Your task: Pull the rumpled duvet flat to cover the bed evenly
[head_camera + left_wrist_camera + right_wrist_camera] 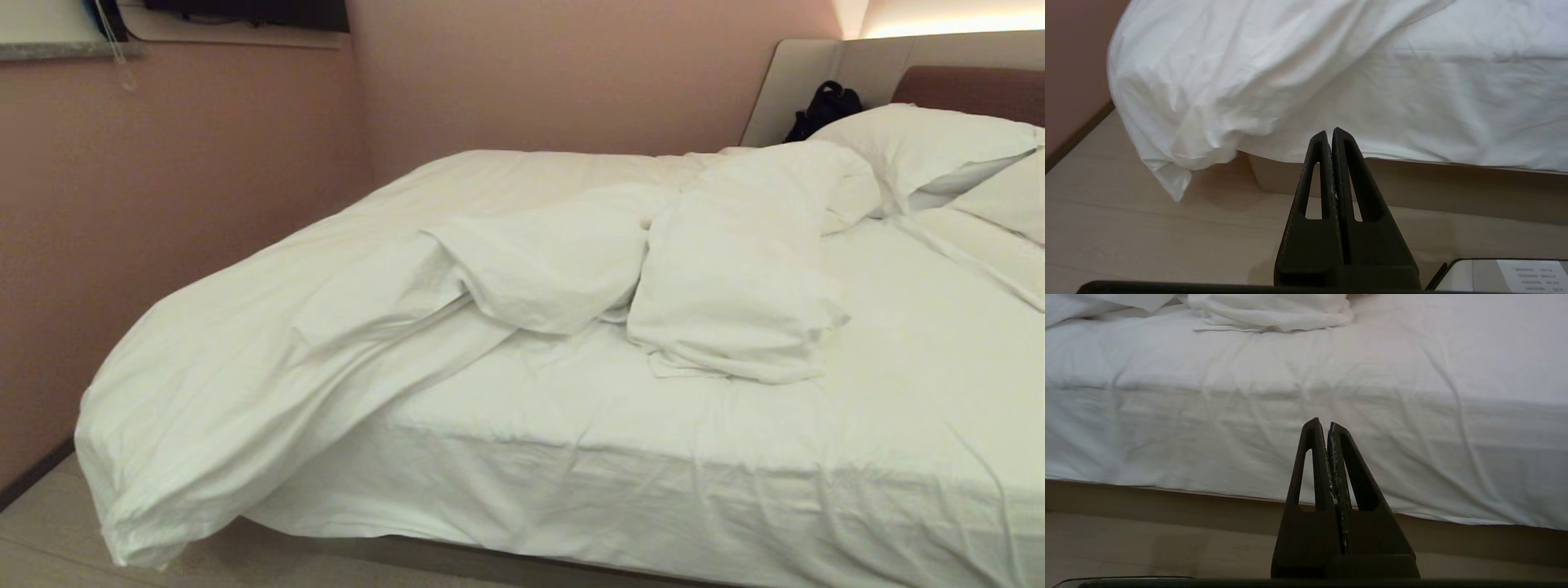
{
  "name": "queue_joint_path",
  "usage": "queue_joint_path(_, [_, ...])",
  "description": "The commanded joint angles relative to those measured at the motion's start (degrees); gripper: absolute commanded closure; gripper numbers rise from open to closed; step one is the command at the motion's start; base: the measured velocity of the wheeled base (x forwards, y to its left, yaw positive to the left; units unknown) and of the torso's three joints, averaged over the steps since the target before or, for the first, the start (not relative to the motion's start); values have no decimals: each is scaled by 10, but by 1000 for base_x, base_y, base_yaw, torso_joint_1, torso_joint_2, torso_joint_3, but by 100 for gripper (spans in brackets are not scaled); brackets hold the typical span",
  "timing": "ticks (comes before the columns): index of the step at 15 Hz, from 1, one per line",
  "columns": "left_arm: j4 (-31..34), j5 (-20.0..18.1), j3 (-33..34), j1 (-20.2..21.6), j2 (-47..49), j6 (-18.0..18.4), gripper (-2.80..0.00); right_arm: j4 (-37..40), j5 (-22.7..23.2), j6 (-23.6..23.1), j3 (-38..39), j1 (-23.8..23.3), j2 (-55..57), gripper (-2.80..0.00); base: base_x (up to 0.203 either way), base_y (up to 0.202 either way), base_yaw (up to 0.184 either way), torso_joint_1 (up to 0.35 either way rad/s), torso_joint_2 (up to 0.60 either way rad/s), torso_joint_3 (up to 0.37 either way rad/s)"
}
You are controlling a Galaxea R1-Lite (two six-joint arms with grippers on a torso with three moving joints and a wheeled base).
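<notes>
Puffy white cotton duvet (1208, 81) bunched, corner overhanging just beyond left gripper (1330, 132); both claws pressed together, empty, right gripper (1323, 424) facing bed (1290, 396) side, grab not begun.

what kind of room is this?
Likely a hotel bedroom: a low bed with a rumpled white duvet, plump pillows, a padded headboard, and a black bag beside it.

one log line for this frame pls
stage: not started | duvet: bunched, corner hanging off bed | left gripper: shut, empty, off the bed | right gripper: shut, empty, off the bed
</notes>
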Motion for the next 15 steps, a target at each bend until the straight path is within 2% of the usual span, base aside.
queue_joint_path(1, [0, 0, 0, 0, 0, 0, 0, 0, 0, 0, 0, 0, 1, 0, 0, -194, -1, -1, -1, -2])
queue_joint_path(15, [-12, -1, 3, 0, 0, -1, 0, 0, 0, 0, 0, 0, 1, 0, 0, -193, 1, 3, 1, 2])
